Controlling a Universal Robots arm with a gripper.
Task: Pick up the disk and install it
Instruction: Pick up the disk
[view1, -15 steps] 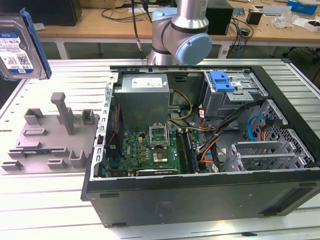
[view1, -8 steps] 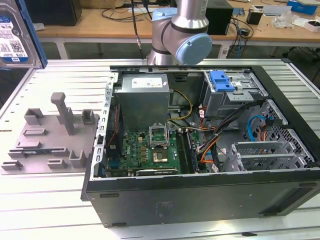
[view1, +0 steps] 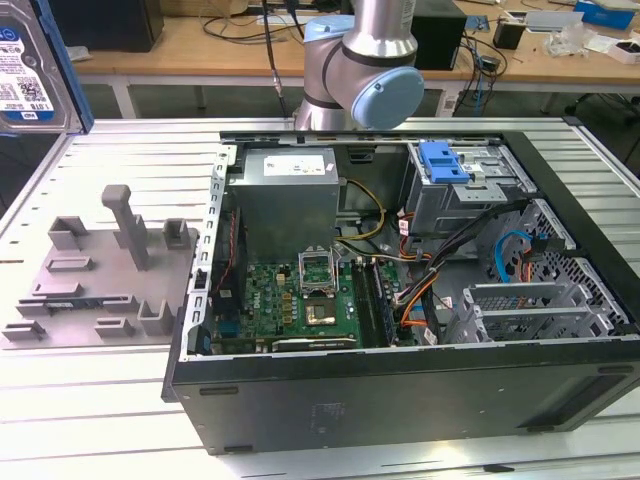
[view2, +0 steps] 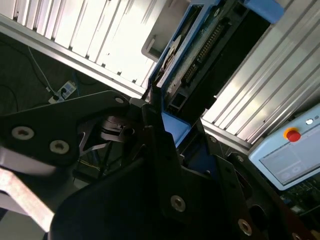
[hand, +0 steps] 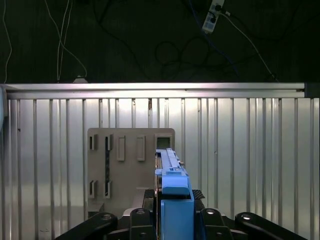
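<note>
Looks smooth blue plastic around the disk (view1: 25, 80), glossy paper on its label. Beside the matt black computer case (view1: 400, 410), ribbed bright metal table (view1: 100, 420) and matt grey plastic fixture (view1: 90, 270).

Little print is legible. The disk (view1: 32, 62), a flat silver hard drive with blue rails at the exterior view's far left, bears a white-and-blue barcode label (view1: 20, 92); the grey metal box (view1: 285, 210) bears a white sticker (view1: 298, 163).

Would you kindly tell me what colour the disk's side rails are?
Blue, clearest on the disk in the first wrist view.
</note>
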